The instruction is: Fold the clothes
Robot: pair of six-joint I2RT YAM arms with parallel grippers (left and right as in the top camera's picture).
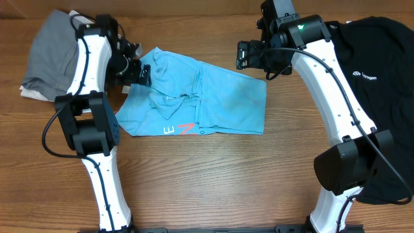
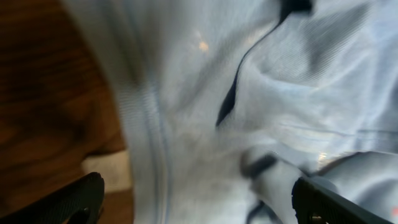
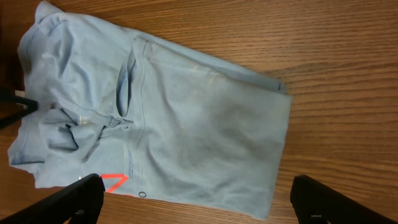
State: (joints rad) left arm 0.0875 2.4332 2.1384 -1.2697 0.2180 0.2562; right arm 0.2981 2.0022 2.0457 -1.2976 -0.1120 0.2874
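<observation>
- Two other garments lie on the wooden table (image 1: 213,194). A grey heap (image 1: 45,55) sits at the far left with a scrap of white cloth (image 1: 29,94) showing under its edge. A black garment (image 1: 378,97) with small white print is spread along the right side.
- The grey heap is just beside the left arm's upper link, and the right arm crosses over the black garment. Neither garment touches the blue one.
- The light blue T-shirt (image 1: 213,100) lies mid-table between the two arms, partly folded. Its left part is rumpled and bunched, and its right panel is flatter with a squared edge. Coral letters (image 1: 185,129) show at its near hem.
- Bare wood lies in front of and behind the shirt, with nothing on top of it except the left claw.
- Left gripper (image 1: 143,72) is at the shirt's left edge with its jaws spread wide — nothing pinched. The left wrist view is blurred, with pale blue cloth filling the span between the fingers (image 2: 81,199). Whether the tips touch the fabric cannot be told.
- Right gripper (image 1: 240,55) is off the shirt's far right corner and raised, jaws fully apart — holding nothing. In the right wrist view its fingers (image 3: 78,196) frame the shirt below, clear of it.
</observation>
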